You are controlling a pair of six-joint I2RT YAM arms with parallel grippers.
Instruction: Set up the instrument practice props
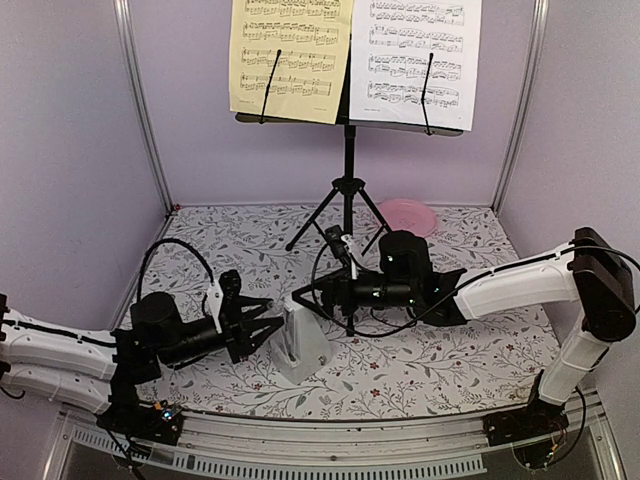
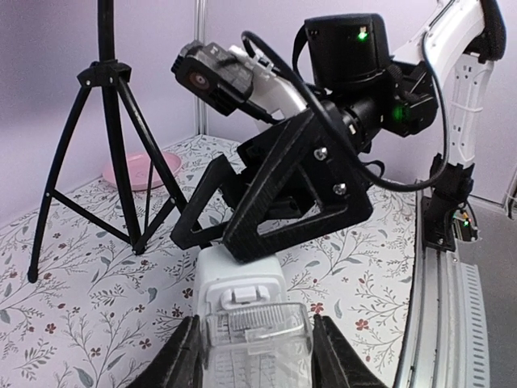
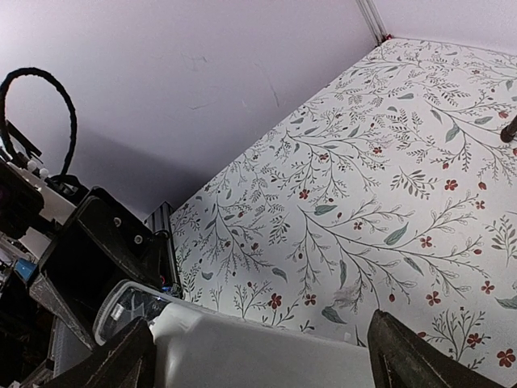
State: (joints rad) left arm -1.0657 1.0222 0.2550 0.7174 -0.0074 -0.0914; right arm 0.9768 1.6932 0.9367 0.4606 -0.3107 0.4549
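Left wrist view shows the left gripper [image 2: 257, 360] closed onto the metronome's clear cover, one finger against each side of it, high up. Right beside it the right gripper [image 2: 279, 206] reaches in from the opposite side with its jaws wide apart, straddling the narrow top of the metronome without pinching it. The right wrist view agrees: a finger shows at each bottom corner, with the pale body between them and no clear gap on either side.

From above, the metronome stands near the middle of the table's [image 1: 450, 350] near edge, slightly toward the left side, between the two arms. I cannot tell whether its base rests flat on the cloth or is lifted a little. The music stand [image 1: 348, 190] is at the back edge with the yellowish page [image 1: 290, 55] and the white page [image 1: 420, 50] already on it. The pink plate [image 1: 408, 213] lies behind and to the right of its legs.

The main risk is crowding, since two sets of fingers meet on one small tapered thing. If the right jaws close off-centre on the sloping top, they could slide upward and slip off, or twist the body against the left grip. If the left fingers let go before the right ones bite, the metronome could tip over. The black fingers could also strike each other, as they sit just beside one another.
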